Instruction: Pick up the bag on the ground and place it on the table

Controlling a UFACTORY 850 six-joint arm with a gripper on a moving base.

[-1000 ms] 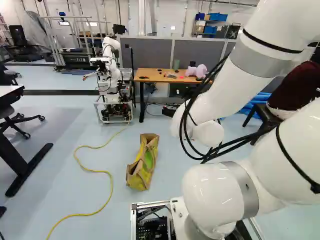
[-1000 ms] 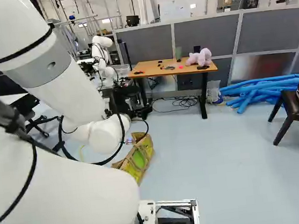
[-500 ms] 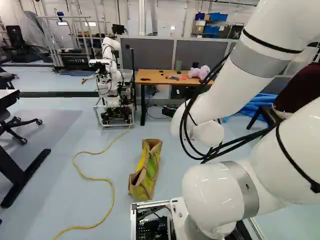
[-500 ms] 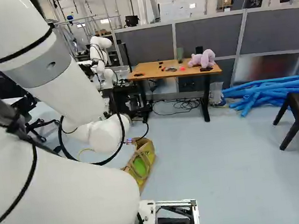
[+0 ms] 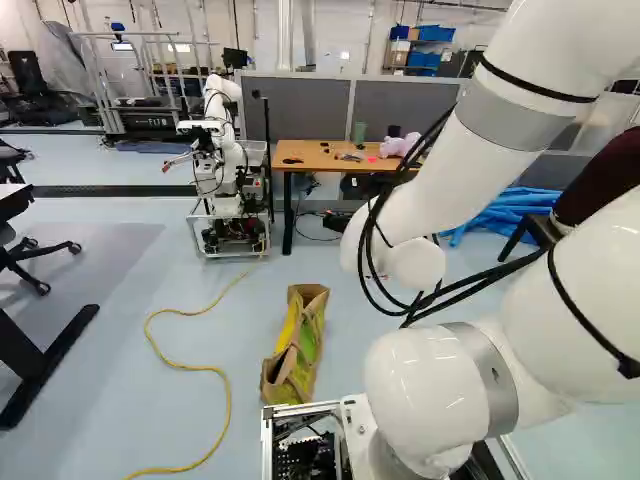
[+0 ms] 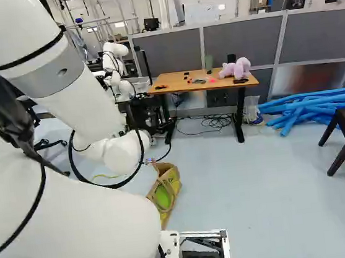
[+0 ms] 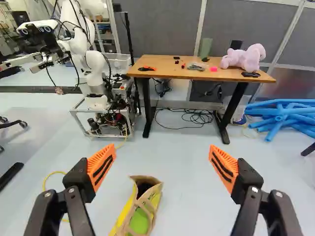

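Black jaws with orange pads (image 7: pixel 102 165) stand wide apart, empty; the yellow-green, tan-trimmed fabric bag (image 7: pixel 139 221) looks light, floppy; its tan rim (image 7: pixel 156 189) seems the best hold.

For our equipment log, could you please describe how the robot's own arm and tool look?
The arm is glossy white and rounded, with grey bands and black cables. The tool is black, its two fingers carrying slotted orange pads.
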